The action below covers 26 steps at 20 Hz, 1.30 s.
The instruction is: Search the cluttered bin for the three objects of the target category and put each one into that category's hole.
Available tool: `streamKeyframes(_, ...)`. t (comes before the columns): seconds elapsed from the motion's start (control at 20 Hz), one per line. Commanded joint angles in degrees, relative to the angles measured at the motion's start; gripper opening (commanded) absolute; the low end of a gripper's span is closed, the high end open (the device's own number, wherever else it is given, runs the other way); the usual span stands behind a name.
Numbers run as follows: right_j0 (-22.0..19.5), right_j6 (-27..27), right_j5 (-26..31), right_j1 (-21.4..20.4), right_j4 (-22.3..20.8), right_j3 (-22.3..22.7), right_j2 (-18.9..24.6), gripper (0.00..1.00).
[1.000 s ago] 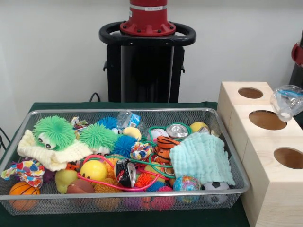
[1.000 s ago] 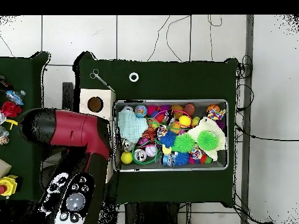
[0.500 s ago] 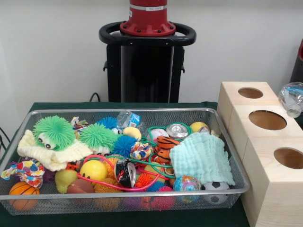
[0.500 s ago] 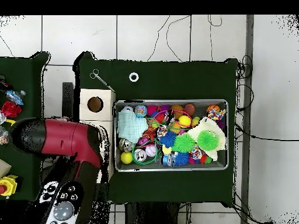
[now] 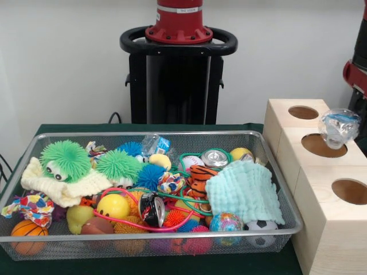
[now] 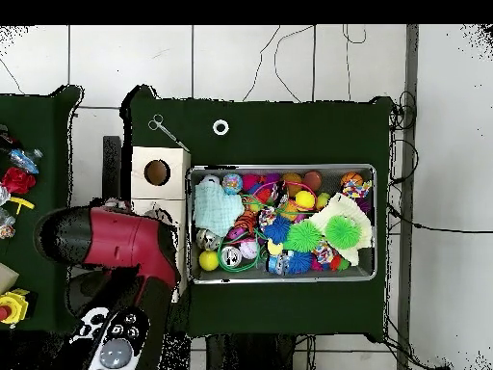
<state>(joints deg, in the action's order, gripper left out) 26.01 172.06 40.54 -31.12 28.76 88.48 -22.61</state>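
My claw's grip state cannot be determined. The crumpled clear plastic bottle [image 5: 339, 127] hangs above the middle round hole [image 5: 323, 145] of the pale wooden box [image 5: 321, 229], clear of its rim. Overhead, my red arm [image 6: 120, 241] hides that hole.

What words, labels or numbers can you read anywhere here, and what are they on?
None can be read.
Red column: a small pale label near the top, too blurred to read.
Cans in the bin: no print legible.
Crumpled bottle over the middle hole: a blue label, unreadable.
Boxes: plain wood, no marks.
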Motion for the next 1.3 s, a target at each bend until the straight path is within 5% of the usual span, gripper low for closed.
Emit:
streamKeyframes(0.05, -2.2, 6.1, -4.0, -0.8, -0.9, 10.6, 1.6, 0.00)
streamKeyframes(0.8, -3.2, 4.9, -14.8, 2.4, -1.1, 14.0, 4.5, 0.00)
streamKeyframes(1.3, -3.3, 5.9, -16.2, 2.7, -0.4, 13.6, 4.9, 0.00)
